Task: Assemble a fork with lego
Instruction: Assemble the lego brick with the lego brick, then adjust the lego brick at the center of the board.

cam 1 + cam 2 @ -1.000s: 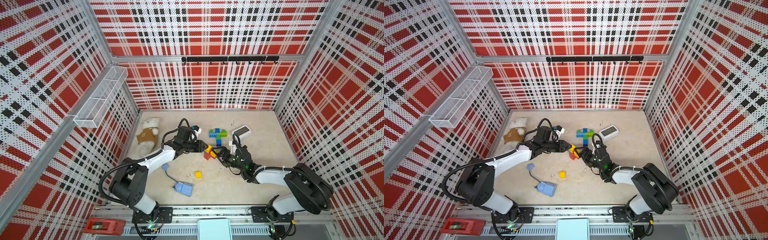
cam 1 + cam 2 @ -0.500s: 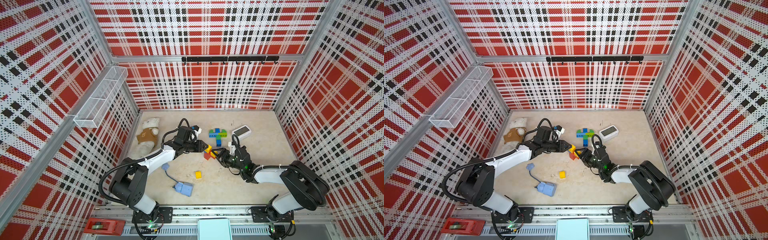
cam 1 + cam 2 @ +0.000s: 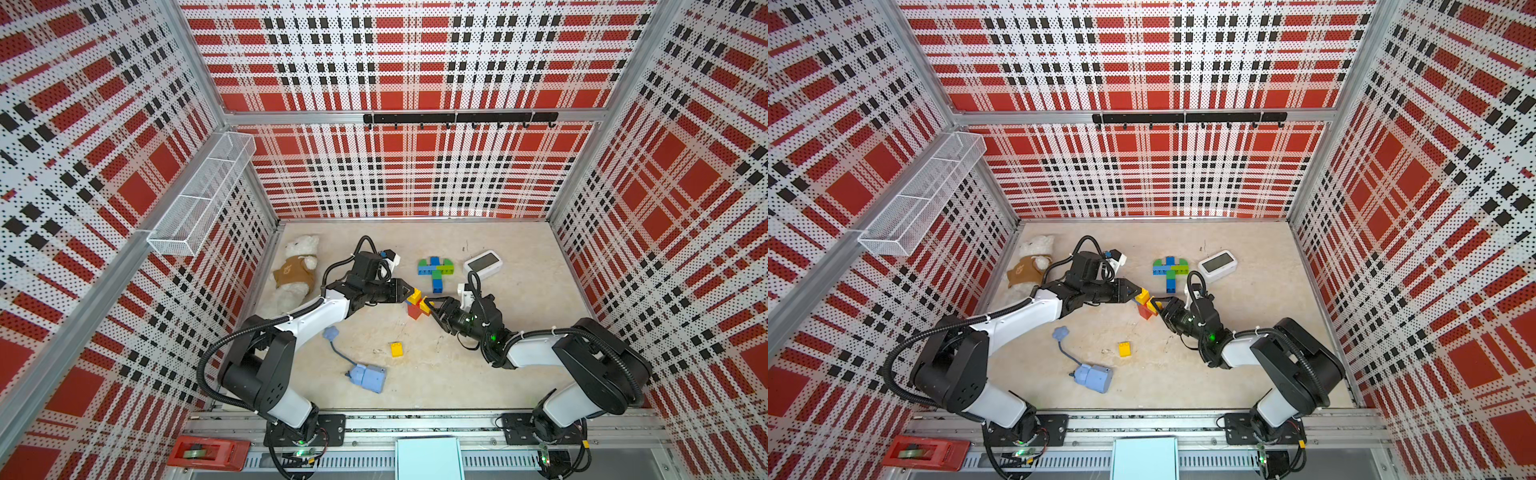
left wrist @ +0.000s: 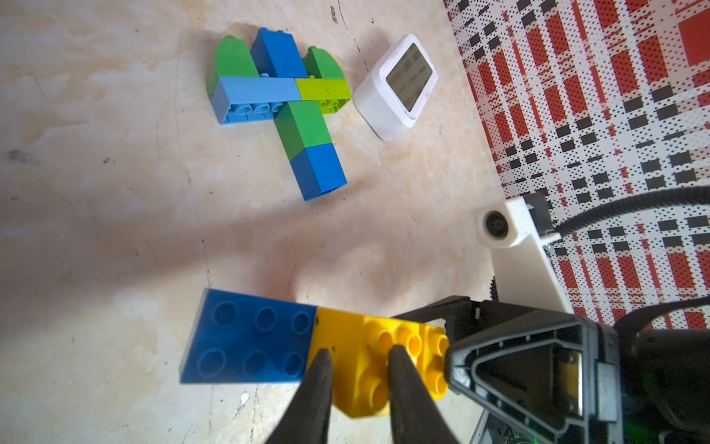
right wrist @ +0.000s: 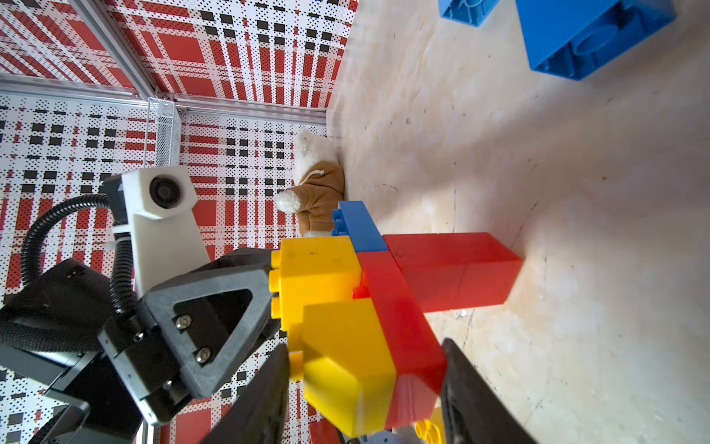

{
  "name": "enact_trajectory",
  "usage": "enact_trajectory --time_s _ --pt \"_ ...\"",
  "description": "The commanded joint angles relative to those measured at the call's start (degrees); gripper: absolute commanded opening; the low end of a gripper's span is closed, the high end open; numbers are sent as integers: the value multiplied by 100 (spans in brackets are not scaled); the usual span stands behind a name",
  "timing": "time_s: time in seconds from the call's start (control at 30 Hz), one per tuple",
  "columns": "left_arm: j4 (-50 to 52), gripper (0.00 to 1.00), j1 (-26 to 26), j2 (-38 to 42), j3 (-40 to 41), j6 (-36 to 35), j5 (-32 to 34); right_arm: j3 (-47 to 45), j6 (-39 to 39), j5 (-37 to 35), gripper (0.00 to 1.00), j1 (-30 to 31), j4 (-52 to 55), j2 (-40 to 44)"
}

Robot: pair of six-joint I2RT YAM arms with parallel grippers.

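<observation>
A small lego assembly (image 3: 415,309) of red, yellow and blue bricks hangs between my two grippers in mid-floor. My left gripper (image 3: 409,291) is shut on one of its yellow bricks (image 4: 357,346), with a blue plate (image 4: 249,346) beside it. From the opposite side, my right gripper (image 3: 432,305) has its jaws against the assembly's yellow and red end (image 5: 357,357). A red column (image 5: 453,269) sticks out toward the floor. A second lego build (image 3: 435,272) in green, blue, light blue and lime lies flat behind. One loose yellow brick (image 3: 396,349) lies nearer the front.
A white clock (image 3: 482,262) lies right of the green and blue build. A teddy bear (image 3: 295,274) rests by the left wall. A pale-blue box with a cord (image 3: 368,376) sits front centre. A wire basket (image 3: 199,199) hangs on the left wall.
My right gripper has stayed in place and its jaws have narrowed onto the yellow and red end. The left arm has held still with its grip unchanged.
</observation>
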State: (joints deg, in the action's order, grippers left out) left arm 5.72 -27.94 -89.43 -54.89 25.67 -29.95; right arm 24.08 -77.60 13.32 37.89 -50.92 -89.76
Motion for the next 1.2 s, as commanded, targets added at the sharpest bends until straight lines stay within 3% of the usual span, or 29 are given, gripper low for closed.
enact_trajectory --time_s 0.0,0.1,0.2,0.5,0.7,0.93,1.17 --pt "371 29 -69 -120 87 -36 35 -130 34 -58 56 42 102 -193" --pt "369 29 -83 -129 82 -34 27 -127 204 -127 84 23 151 -93" --pt "367 29 -100 -145 58 -27 18 -95 590 -206 99 -39 397 157" --pt "400 32 -190 -150 -166 -44 -73 254 3276 -857 100 -90 2848 1514" --pt "401 38 -208 -97 -284 18 -104 307 4502 -486 100 -98 3050 1678" --pt "395 41 -180 -86 -418 48 -114 444 5018 -8 100 -89 2877 1582" --pt "369 40 -90 -86 -329 69 -107 640 5124 17 100 -89 3133 1465"
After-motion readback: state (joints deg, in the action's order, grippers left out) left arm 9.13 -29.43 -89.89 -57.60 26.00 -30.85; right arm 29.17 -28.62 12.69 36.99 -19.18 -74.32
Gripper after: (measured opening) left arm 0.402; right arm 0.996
